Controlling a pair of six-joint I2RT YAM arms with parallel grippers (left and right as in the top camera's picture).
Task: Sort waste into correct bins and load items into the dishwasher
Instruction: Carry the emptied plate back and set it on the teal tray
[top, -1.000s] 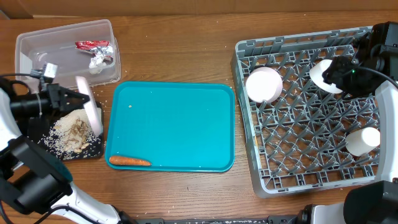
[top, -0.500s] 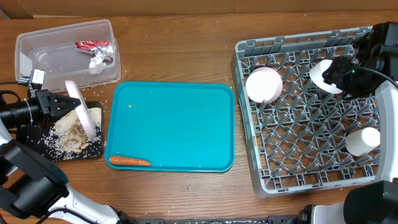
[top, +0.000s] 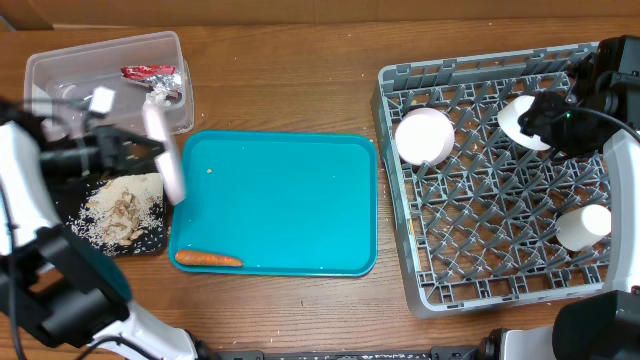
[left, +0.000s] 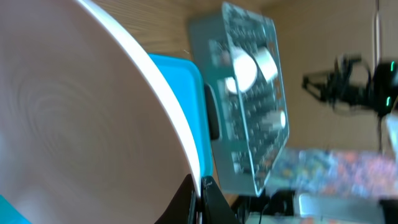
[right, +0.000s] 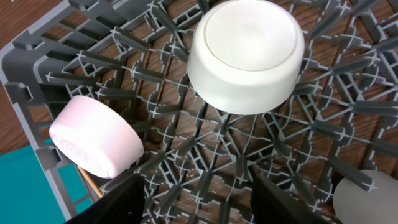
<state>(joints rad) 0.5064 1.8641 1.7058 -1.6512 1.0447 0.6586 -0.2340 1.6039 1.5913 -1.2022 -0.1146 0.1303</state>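
Looking down on the worktop (top: 290, 80), you find the clear tub (top: 60, 75) at the far left holding the red wrapper (top: 148, 72) and, just beside it, the foil wad (top: 162, 96). Just in front of the tub, the black tray (top: 150, 240) carries the pile of beige scraps (top: 120, 210), with loose grains spread round it.

The teal tray (top: 290, 200) holds the carrot (top: 208, 259), lying along its near edge by the left corner, and one small crumb near the far left corner.

Your left tool (left: 200, 198) is clamped shut on the rim of the white plate (top: 165, 155). The plate is held on edge and tilted, blurred with motion, above the spot where tub, black tray and teal tray meet. It fills the left part of the left wrist view.

The grey rack (top: 400, 250) sits at the right. In it, one bowl on its side (right: 93, 143) leans by the left wall, an upturned bowl (right: 245, 56) sits near the far right, and the cup (top: 583, 226) stands by the right wall.

Your right tool (right: 196, 186) hangs over the rack just beside the upturned bowl, its jaws parted and holding nothing.
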